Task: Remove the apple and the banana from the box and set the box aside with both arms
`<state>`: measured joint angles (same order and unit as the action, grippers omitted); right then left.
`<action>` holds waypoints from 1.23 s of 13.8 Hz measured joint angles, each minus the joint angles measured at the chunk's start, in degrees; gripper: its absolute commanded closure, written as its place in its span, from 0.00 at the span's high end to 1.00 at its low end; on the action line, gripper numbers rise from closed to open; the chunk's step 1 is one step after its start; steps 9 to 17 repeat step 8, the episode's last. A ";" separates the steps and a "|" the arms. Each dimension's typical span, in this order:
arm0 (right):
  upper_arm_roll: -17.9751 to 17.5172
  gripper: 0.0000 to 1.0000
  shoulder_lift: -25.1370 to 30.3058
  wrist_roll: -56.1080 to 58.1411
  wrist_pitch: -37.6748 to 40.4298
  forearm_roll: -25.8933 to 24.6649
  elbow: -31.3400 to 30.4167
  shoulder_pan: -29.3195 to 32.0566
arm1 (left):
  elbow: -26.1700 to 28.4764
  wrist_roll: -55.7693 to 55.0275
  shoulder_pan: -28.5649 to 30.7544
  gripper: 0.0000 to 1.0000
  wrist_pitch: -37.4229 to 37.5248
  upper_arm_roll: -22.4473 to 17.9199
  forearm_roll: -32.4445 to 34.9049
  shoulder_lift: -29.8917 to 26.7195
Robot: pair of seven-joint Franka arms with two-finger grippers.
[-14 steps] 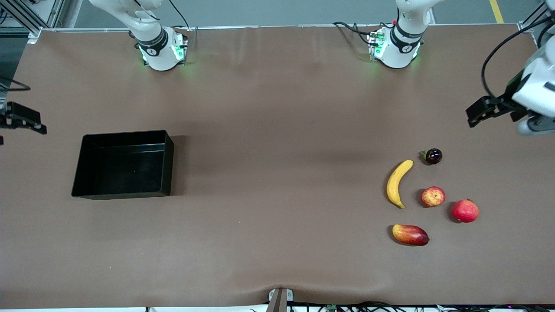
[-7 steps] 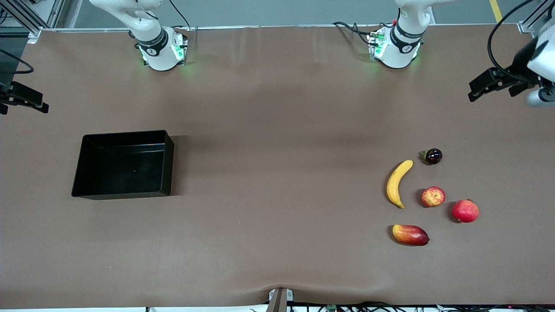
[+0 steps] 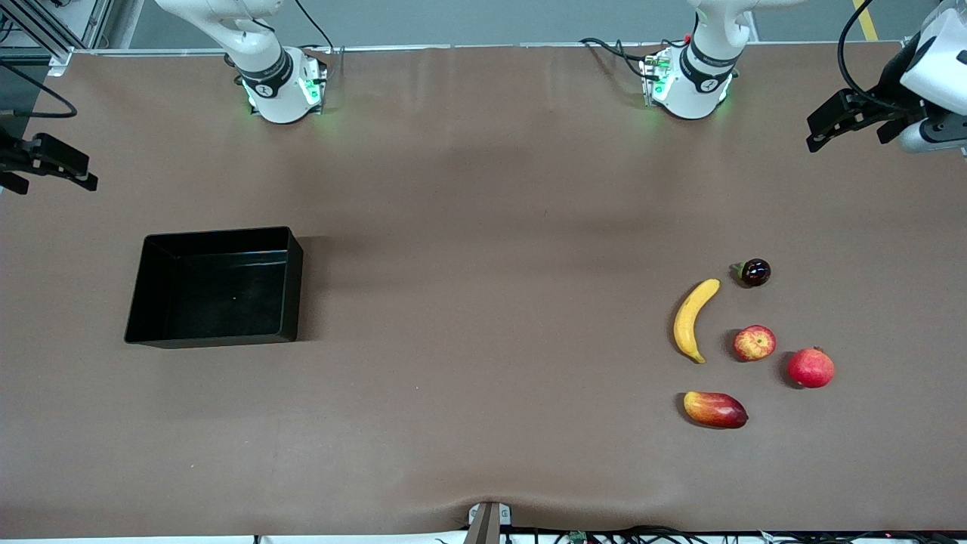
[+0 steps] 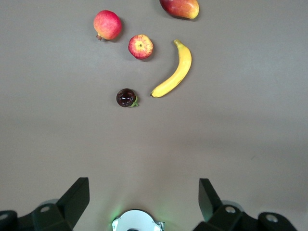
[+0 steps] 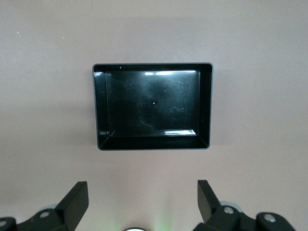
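Note:
The yellow banana point(image 3: 695, 320) and the small red-yellow apple point(image 3: 755, 343) lie on the brown table toward the left arm's end. They also show in the left wrist view as banana point(image 4: 174, 72) and apple point(image 4: 141, 46). The black box point(image 3: 219, 233) stands empty toward the right arm's end, and its wall point(image 5: 206, 106) shows in the right wrist view. My left gripper point(image 3: 844, 130) point(image 4: 143, 187) hangs open over bare table at the left arm's end, holding nothing. My right gripper point(image 3: 54, 170) point(image 5: 143, 188) hangs open and empty over the table edge at the right arm's end, apart from the box.
A solid red round fruit point(image 3: 810, 368), an oblong mango point(image 3: 715, 409) and a small dark fruit point(image 3: 755, 272) lie around the banana and apple. The two arm bases point(image 3: 283, 87) point(image 3: 687, 83) stand along the table's edge farthest from the front camera.
Both grippers have drifted toward the edge of the table where the bases stand, still open. The fruits and the box have not moved.

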<state>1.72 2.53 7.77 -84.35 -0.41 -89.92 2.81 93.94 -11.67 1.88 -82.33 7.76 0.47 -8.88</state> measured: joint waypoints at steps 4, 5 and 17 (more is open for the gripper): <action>-0.49 1.00 0.77 0.13 -0.45 0.00 -0.63 -0.09 | 0.68 0.09 0.04 1.00 -0.57 -0.50 0.00 0.11; -0.45 1.00 0.77 0.13 -0.71 0.00 -0.64 -0.08 | 0.70 0.20 0.15 1.00 -0.62 -0.56 0.00 0.18; -0.26 1.00 0.80 0.31 -1.05 0.00 -0.49 -0.03 | 0.69 0.69 1.07 1.00 -0.74 -0.66 0.00 0.26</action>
